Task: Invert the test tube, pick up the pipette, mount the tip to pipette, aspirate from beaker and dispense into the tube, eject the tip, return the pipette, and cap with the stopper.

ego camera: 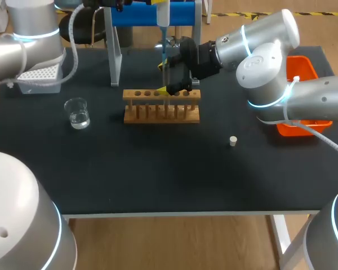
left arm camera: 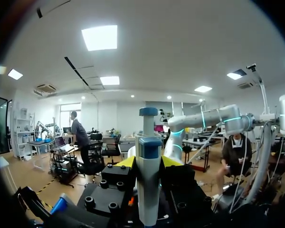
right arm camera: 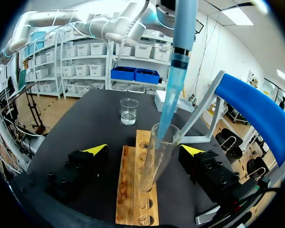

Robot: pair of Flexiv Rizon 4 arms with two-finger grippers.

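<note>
Your left tool (left arm camera: 148,164) clamps the pipette (left arm camera: 147,142), tip (right arm camera: 167,118) inside the tube (right arm camera: 157,147); your right tool (right arm camera: 143,150) sits wide around it. Drift toward the beaker (ego camera: 77,112) at 9 o'clock could lever the unheld tube over.

Black tabletop (ego camera: 158,169), pale front edge.

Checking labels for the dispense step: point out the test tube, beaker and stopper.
test tube (right arm camera: 154,161), right wrist view, on the glass wall at mid-length.
beaker (ego camera: 78,114), head view, on its side wall.
stopper (ego camera: 233,140), head view, on its middle.
</note>
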